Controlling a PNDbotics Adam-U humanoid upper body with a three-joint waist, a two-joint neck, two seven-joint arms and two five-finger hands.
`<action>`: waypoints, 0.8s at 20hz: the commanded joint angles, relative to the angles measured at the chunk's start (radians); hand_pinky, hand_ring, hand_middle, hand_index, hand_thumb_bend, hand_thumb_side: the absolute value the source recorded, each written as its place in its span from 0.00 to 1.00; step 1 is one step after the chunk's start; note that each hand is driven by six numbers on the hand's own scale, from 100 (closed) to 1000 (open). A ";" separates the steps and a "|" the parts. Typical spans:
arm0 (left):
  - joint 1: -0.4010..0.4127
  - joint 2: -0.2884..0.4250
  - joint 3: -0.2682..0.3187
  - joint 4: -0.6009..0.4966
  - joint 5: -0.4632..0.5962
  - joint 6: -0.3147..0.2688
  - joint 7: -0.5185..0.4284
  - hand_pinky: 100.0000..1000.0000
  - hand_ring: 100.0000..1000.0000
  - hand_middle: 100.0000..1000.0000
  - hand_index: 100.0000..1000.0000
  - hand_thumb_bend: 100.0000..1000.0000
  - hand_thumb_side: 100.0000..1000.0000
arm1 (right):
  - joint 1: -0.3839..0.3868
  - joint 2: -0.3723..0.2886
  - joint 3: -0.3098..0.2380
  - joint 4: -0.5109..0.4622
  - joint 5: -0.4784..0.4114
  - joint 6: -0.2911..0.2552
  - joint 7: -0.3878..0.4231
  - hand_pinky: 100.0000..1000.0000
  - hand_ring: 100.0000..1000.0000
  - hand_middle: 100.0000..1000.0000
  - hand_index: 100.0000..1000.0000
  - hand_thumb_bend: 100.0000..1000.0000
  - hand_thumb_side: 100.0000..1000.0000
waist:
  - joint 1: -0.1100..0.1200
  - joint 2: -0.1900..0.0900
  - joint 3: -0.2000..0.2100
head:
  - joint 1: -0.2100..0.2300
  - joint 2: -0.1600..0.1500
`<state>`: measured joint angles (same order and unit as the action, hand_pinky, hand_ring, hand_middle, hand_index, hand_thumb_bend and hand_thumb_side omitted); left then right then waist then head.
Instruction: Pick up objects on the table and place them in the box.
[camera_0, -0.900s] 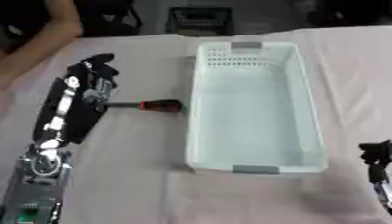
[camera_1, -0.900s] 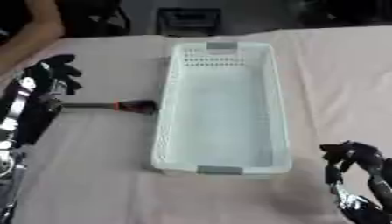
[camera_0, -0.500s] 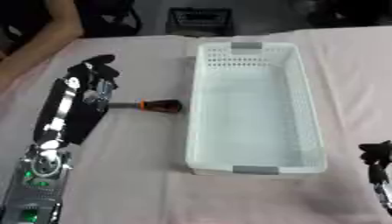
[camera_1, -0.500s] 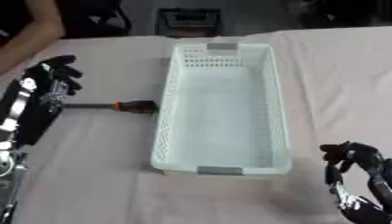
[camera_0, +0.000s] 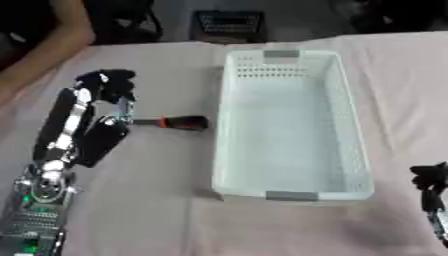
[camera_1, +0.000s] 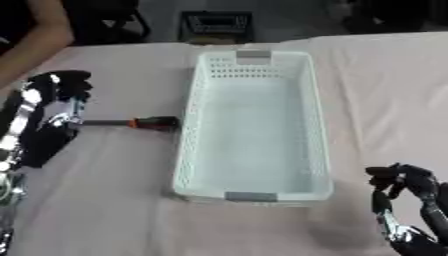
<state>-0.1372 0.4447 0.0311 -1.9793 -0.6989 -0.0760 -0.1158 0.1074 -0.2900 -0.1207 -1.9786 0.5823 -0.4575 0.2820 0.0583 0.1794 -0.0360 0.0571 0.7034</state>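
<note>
Pinkish surface (camera_0: 157, 200), white box (camera_0: 289, 120) mid-frame; my left hand (camera_0: 105, 87) is curled over the screwdriver (camera_0: 175, 122) shaft, right hand (camera_1: 407, 187) clenched on nothing.

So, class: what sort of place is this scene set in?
Probably a robot test room or lab: a cloth-covered table holds only a white basket and a screwdriver, a robot left hand hangs above them, and dark equipment stands behind.

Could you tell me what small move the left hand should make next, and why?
Probably lower the left hand onto the screwdriver and close round its shaft. The tool lies on the table just left of the white box, which looks empty, and the hand is beside its metal end, apparently not gripping it.
</note>
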 joint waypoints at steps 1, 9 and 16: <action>-0.009 0.128 -0.015 -0.021 -0.092 -0.066 -0.053 0.64 0.66 0.60 0.81 0.36 0.14 | -0.008 -0.019 -0.004 -0.020 -0.002 -0.002 0.002 0.37 0.50 0.53 0.76 0.00 0.76 | 0.000 -0.011 -0.004 | 0.009 -0.008; -0.042 0.229 -0.060 -0.021 -0.132 -0.078 -0.038 0.66 0.68 0.60 0.80 0.44 0.03 | -0.010 -0.021 -0.002 -0.020 -0.004 -0.004 0.004 0.37 0.50 0.53 0.76 0.00 0.75 | 0.001 -0.010 -0.012 | 0.013 -0.009; -0.125 0.316 -0.132 0.018 0.027 0.022 -0.083 0.68 0.68 0.58 0.80 0.14 0.04 | -0.011 -0.025 0.001 -0.017 -0.006 -0.005 0.008 0.37 0.50 0.53 0.76 0.00 0.76 | 0.004 -0.014 -0.018 | 0.018 -0.009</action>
<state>-0.2460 0.7118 -0.0932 -1.9629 -0.7073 -0.0729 -0.1910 0.1032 -0.2912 -0.1197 -1.9786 0.5818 -0.4615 0.2865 0.0624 0.1793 -0.0533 0.0633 0.7031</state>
